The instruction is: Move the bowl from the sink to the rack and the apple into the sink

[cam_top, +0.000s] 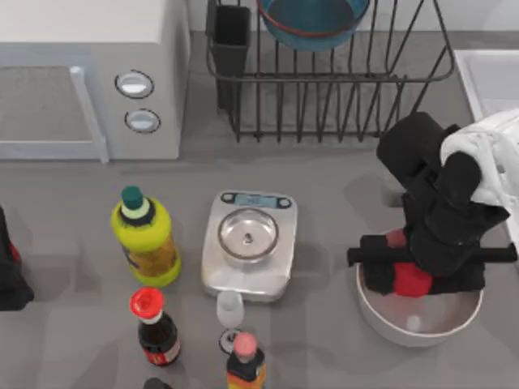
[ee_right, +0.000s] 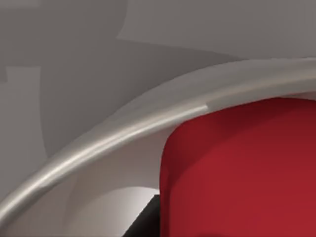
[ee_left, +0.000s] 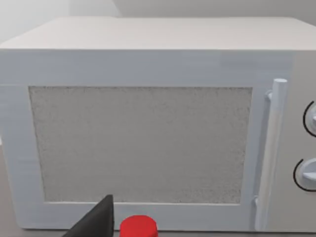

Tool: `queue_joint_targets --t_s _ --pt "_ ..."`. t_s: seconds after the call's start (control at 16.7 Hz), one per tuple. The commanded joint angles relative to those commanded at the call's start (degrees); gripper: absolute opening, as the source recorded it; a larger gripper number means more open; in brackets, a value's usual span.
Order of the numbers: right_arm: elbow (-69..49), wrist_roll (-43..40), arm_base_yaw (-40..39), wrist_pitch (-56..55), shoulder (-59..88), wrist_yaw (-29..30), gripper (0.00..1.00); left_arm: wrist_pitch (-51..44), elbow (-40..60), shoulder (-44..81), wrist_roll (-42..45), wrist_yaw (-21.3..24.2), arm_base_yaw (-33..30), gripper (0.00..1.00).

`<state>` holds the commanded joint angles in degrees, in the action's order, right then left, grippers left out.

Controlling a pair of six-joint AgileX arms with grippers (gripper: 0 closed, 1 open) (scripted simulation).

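A: Nearest first, what's along the front of the tabletop (cam_top: pixel 73 324)?

B: Bottles: a dark one with a red cap (cam_top: pixel 154 324), an orange-labelled one (cam_top: pixel 245 365) beside it, and a small clear glass (cam_top: pixel 229 308) just behind. At the right sits the white bowl (cam_top: pixel 418 324).

A: And the apple?

B: The apple (cam_top: pixel 411 278) lies inside that white bowl, right under the right gripper (cam_top: pixel 422 271), which hangs low over the bowl. The black fingers flank the fruit, but I cannot tell whether they have closed on it. The right wrist view has the red flesh (ee_right: pixel 242 168) pressed close, with the bowl's rim (ee_right: pixel 123 133) curving past.

A: Middle ground?

B: A yellow bottle with a green cap (cam_top: pixel 146 239) and a silver kitchen scale (cam_top: pixel 249 243), both left of the bowl.

A: Farther back?

B: The microwave (cam_top: pixel 89 81) at the left, then the rack (cam_top: pixel 324 89) with the teal bowl (cam_top: pixel 312 24) resting in it and the black cup (cam_top: pixel 231 40) at its corner. The sink (cam_top: pixel 486 77) edges the right side.

A: The left gripper?

B: Its dark tip (ee_left: pixel 96 222) faces the microwave door; its fingers' state cannot be told.
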<state>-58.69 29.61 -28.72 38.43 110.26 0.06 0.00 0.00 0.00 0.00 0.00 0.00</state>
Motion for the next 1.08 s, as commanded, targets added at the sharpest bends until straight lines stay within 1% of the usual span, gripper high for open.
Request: queue_joint_targets --t_s 0.24,0.3,0.72,0.78,0.9,1.08 --pt "0.0 0.0 0.0 0.0 0.0 0.0 0.02 0.0 0.0 0.0 0.0 0.0 0.0 1.0" --pt "0.0 0.0 0.0 0.0 0.0 0.0 0.0 0.0 0.0 0.0 0.0 0.0 0.0 1.0" --pt "0.0 0.0 0.0 0.0 0.0 0.0 0.0 0.0 0.0 0.0 0.0 0.0 0.0 1.0" --pt "-0.89 0.07 -1.34 3.43 -6.0 -0.04 0.0 0.0 0.0 0.0 0.0 0.0 0.0 1.0" --pt "-1.51 0.16 -1.43 4.27 -6.17 -0.04 0.0 0.0 0.0 0.0 0.0 0.0 0.0 1.0" --pt "-5.15 0.1 -1.4 9.18 -7.62 -0.02 0.0 0.0 0.0 0.0 0.0 0.0 0.0 1.0"
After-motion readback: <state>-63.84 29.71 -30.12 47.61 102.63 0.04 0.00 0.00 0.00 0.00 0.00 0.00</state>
